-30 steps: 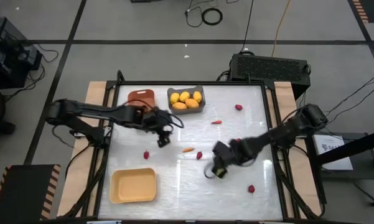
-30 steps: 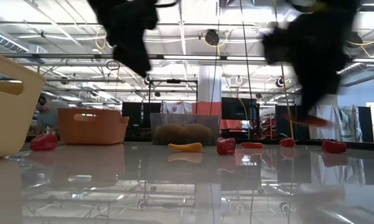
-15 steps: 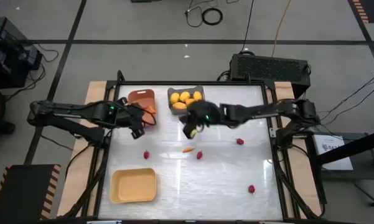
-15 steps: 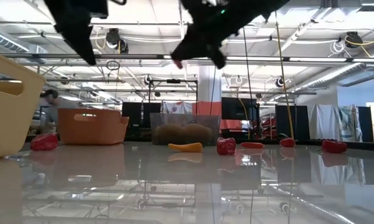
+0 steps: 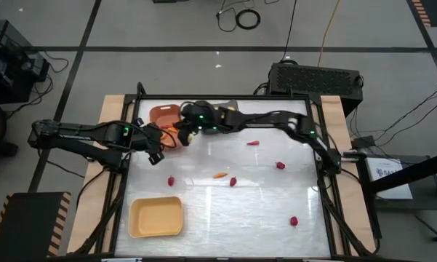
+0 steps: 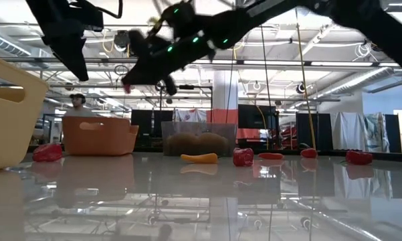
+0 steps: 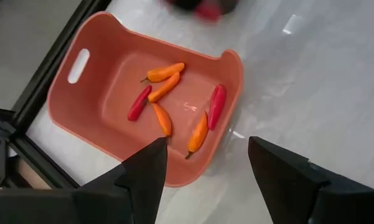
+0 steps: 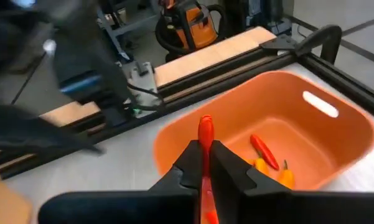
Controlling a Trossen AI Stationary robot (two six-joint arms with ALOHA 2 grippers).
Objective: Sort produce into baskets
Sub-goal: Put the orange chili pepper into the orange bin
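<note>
From table height, the nearest thing is the pale yellow basket [image 6: 7, 114], with loose red pieces [image 6: 243, 157] and an orange stick [image 6: 199, 158] lying farther back on the table [image 6: 201, 201]. Beyond them sits the orange basket [image 6: 98, 136], then the grey basket [image 6: 198, 139] (lemons showing inside).

Above the orange basket's rim the right hand [image 8: 203, 163] is clamped on a thin red pepper [image 8: 205, 140], which stands upright between its fingers. The basket [image 8: 267, 124] lies just ahead, already holding several orange and red sticks [image 7: 168, 99]. The left hand [image 7: 205, 168] hovers over the same basket with its fingers spread wide and nothing between them.

The likeliest slip, I judge, is a release too soon: the pepper looks to be over the near rim rather than the middle, so it could strike the edge and bounce onto the table. Both hands also crowd one small basket [image 5: 165, 115], and a careless move by either could knock the other or shove the basket aside.
</note>
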